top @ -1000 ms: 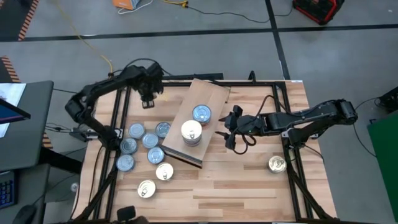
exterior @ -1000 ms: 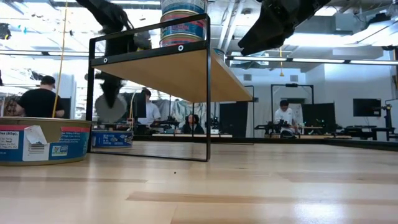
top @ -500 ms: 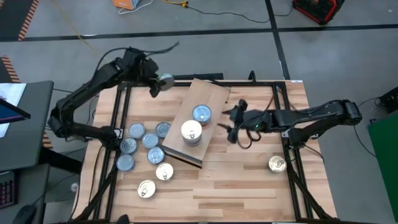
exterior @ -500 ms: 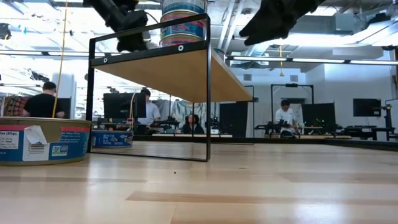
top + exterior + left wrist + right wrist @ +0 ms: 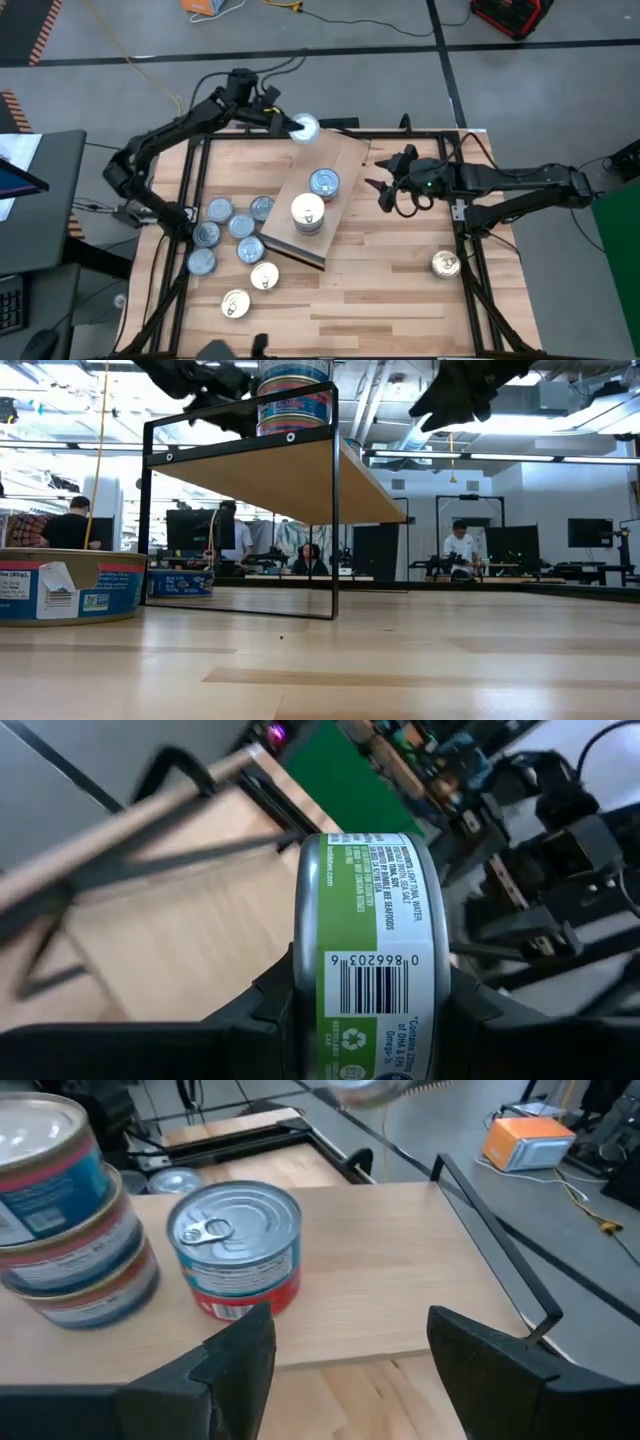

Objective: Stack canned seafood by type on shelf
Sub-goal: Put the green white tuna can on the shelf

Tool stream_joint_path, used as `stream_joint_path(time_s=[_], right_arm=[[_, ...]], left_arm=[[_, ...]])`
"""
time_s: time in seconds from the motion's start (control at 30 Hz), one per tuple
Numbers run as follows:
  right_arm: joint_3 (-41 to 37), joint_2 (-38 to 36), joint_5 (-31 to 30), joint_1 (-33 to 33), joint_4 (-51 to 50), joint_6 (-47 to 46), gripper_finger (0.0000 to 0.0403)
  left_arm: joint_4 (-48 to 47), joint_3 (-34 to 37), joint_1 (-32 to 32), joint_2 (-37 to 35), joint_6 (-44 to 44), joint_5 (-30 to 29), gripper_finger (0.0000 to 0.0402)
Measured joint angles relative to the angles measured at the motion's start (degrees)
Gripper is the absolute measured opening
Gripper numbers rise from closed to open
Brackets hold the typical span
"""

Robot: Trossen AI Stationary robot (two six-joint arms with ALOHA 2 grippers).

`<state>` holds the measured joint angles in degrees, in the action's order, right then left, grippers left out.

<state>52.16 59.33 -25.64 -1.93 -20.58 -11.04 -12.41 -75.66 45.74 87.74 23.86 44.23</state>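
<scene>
Fingers of the left gripper [image 5: 292, 126] clamp a green-labelled can [image 5: 368, 960] by its sides — held in the air over the far end of the shelf [image 5: 338, 152]. Right gripper [image 5: 385, 186] hovers just beside the shelf's right edge, jaws spread with nothing between them. On the shelf stand a single red-labelled can [image 5: 236, 1248] and a stack of blue-labelled cans [image 5: 68, 1210] — bare board lies beyond them. More cans [image 5: 232, 225] cluster on the tabletop [image 5: 380, 290] left of the shelf; one gold-lidded can [image 5: 446, 264] sits apart at the right.
</scene>
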Motion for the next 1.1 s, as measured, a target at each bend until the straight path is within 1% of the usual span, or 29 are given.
stream_joint_path(time_s=[0.27, 0.63, 0.73, 0.87, 1.1], right_arm=[[0.00, -0.55, 0.01, -1.66, 0.03, 0.36, 0.0285], [0.00, -0.39, 0.04, -1.61, 0.02, 0.12, 0.0285], [0.00, -0.37, 0.03, -1.17, 0.02, -0.02, 0.0285], [0.00, -0.37, 0.06, -0.52, 0.02, -0.52, 0.0285], [0.00, -0.37, 0.06, 0.02, 0.02, -0.58, 0.0285]], left_arm=[[0.27, 0.00, -1.34, 6.20, -0.46, 2.02, 0.0129], [0.41, 0.02, -6.72, 5.90, 0.48, 2.50, 0.0131], [0.54, 0.02, -8.08, 5.90, 0.01, 0.93, 0.0133], [0.78, 0.02, -8.40, 5.89, -0.27, -0.73, 0.0134], [4.87, 0.02, -9.62, 5.90, 0.60, -4.04, 0.0134]])
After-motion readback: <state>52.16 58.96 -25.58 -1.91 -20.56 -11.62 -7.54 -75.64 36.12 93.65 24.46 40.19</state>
